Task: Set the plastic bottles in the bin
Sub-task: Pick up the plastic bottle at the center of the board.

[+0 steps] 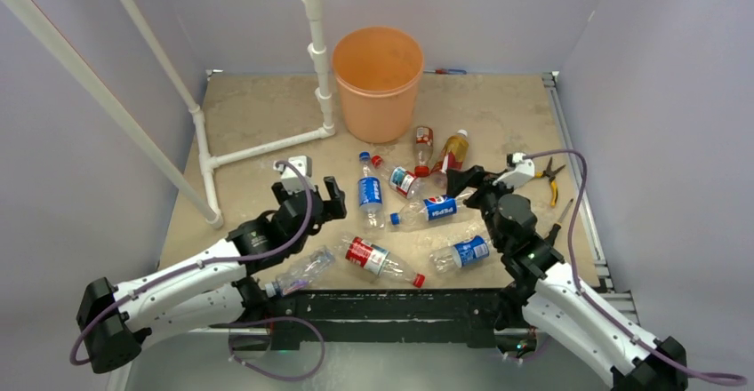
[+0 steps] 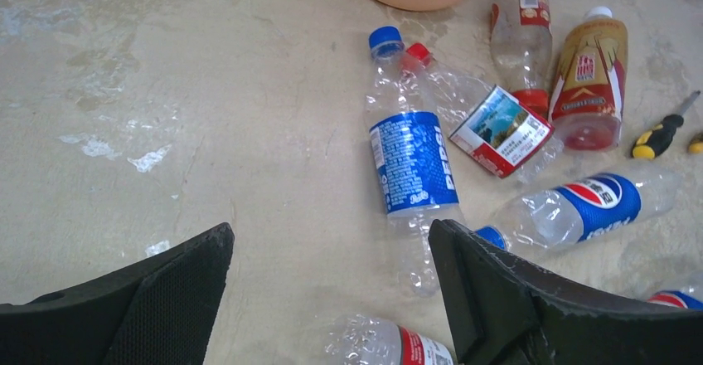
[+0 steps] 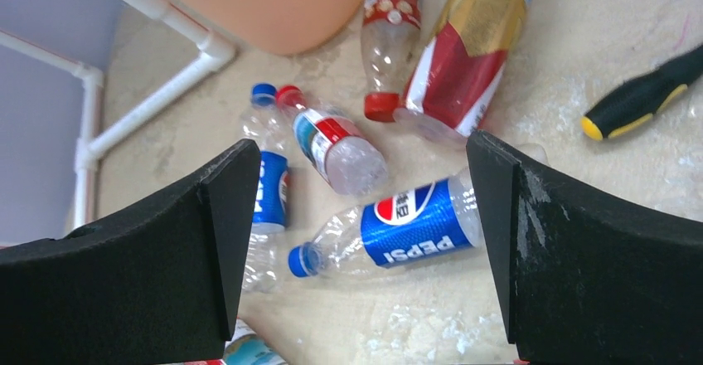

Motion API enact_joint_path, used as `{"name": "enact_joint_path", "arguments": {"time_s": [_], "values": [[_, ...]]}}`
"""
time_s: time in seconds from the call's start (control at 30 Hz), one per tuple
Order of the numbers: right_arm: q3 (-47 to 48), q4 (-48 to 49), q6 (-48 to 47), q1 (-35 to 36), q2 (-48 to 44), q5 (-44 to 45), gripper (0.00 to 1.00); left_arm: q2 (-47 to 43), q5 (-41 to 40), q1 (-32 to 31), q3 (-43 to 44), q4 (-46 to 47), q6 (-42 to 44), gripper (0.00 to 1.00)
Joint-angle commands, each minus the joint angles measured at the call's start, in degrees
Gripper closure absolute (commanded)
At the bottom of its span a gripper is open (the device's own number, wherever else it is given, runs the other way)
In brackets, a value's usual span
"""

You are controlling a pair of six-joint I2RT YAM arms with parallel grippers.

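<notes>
**Eight bottles on the table, none in the bin, both my grippers empty**

The orange bin (image 1: 378, 107) stands upright at the far edge of the table (image 1: 258, 115), beside the pipe frame (image 1: 317, 53). All the bottles lie on their sides outside it.

Nearest its foot is a red-label bottle (image 1: 423, 142), red cap toward me. Just beside it is an amber bottle (image 1: 453, 153), white cap pointing away. To their left a red-cap bottle (image 1: 405, 180) with a red, white and blue label touches a blue-cap bottle (image 1: 370, 192) whose label reads PEPSI. A second Pepsi bottle (image 1: 431, 209) lies crosswise nearer me, PEPSI printed by the round logo. Closer still are a third Pepsi bottle (image 1: 462, 253), a long red bottle (image 1: 378, 259) and a clear bottle (image 1: 298, 274) whose label I cannot read.

My left gripper (image 1: 324, 197) hangs just left of the blue-cap bottle, jaws spread wide and holding nothing. My right gripper (image 1: 469, 182) hangs over the second Pepsi bottle, likewise spread and empty.

A black-and-yellow screwdriver (image 3: 647, 99) and pliers (image 1: 551, 178) lie to the right.
</notes>
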Motion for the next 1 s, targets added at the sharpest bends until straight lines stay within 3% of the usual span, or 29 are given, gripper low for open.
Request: {"name": "enact_joint_path", "arguments": {"time_s": [0.0, 0.13, 0.47, 0.7, 0.87, 0.97], "values": [[4.2, -3.7, 1.3, 0.0, 3.3, 1.2, 0.06, 1.3, -4.5, -4.8, 1.0, -0.1, 2.2, 0.12], [5.9, -5.9, 3.5, 0.0, 6.2, 1.7, 0.07, 3.7, -8.6, -8.8, 2.5, -1.4, 1.3, 0.14], [8.0, -11.3, 7.5, 0.0, 14.5, 0.4, 0.09, -1.0, -8.6, -9.0, -1.0, -0.4, -0.5, 0.15], [9.7, -18.4, 15.9, 0.0, 14.9, -0.5, 0.01, 0.7, -9.4, -9.0, -1.5, -1.5, -3.1, 0.1], [8.2, -19.2, 17.2, 0.0, 13.8, -1.7, 0.01, 5.3, -6.2, -8.9, -1.9, 2.7, -3.8, 0.05], [7.6, -19.0, 17.4, 0.0, 13.8, -2.2, 0.01, 13.8, -4.7, -8.6, 2.2, 3.6, -4.9, 0.05]]}}
